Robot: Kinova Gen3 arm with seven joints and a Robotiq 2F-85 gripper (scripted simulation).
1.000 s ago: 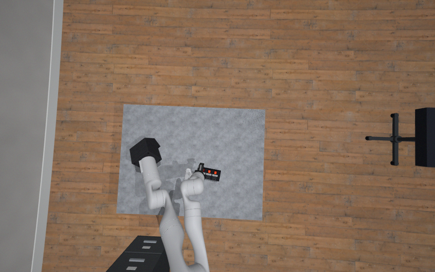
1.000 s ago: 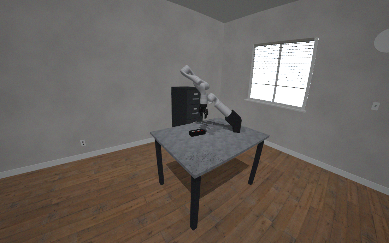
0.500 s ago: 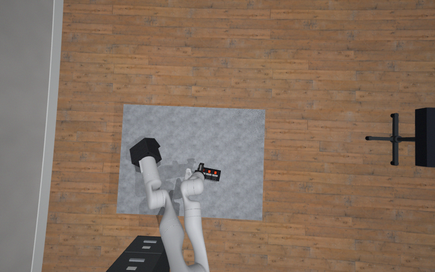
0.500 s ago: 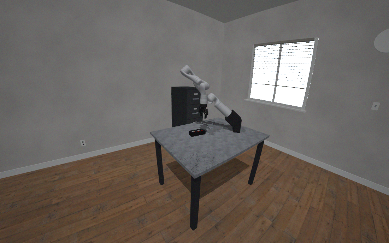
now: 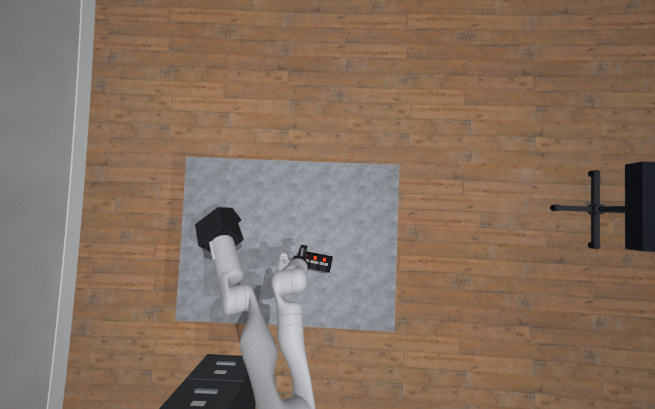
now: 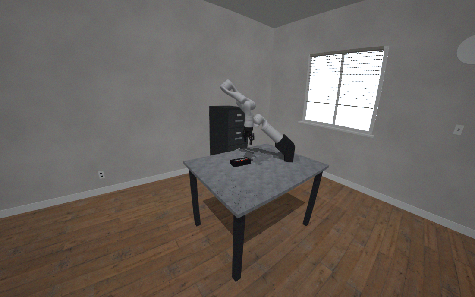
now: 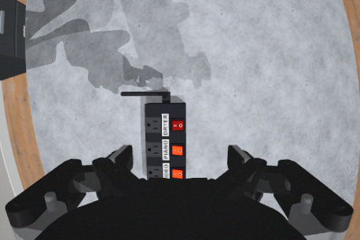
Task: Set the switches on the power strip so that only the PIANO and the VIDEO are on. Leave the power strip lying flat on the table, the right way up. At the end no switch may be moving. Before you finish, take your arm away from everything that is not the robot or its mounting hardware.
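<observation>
Across the wrist view, from left to right:

- The dark filing cabinet (image 5: 205,388) (image 6: 218,129) (image 7: 9,61) stands past the table edge, beyond the gripper's left-hand side.
- One finger of the gripper (image 5: 302,251) (image 6: 248,143) (image 7: 180,156) shows left of the power strip (image 5: 328,266) (image 6: 240,162) (image 7: 158,138); the gripper is spread wide, with nothing pinched.
- A thin black cord (image 7: 143,94) leaves the strip's end ahead of the gripper and points left.
- The strip lies flat, switches up, on the grey table (image 5: 350,203) (image 6: 268,182) (image 7: 255,48). It is below the gripper, crossing the gap between the fingers in this view, its near end hidden by the gripper body.
- Right of the white labels are the switches: the DRYER switch (image 7: 178,125), farthest ahead of the gripper body, is dark red and looks off.
- The PIANO switch (image 5: 315,258) (image 7: 177,150), between the fingers in view, glows orange, so on.
- The VIDEO switch (image 5: 324,259) (image 7: 177,174), nearest the gripper body, also glows orange; its label is partly covered, though it seems to read VIDEO.
- The other finger shows right of the strip.
</observation>
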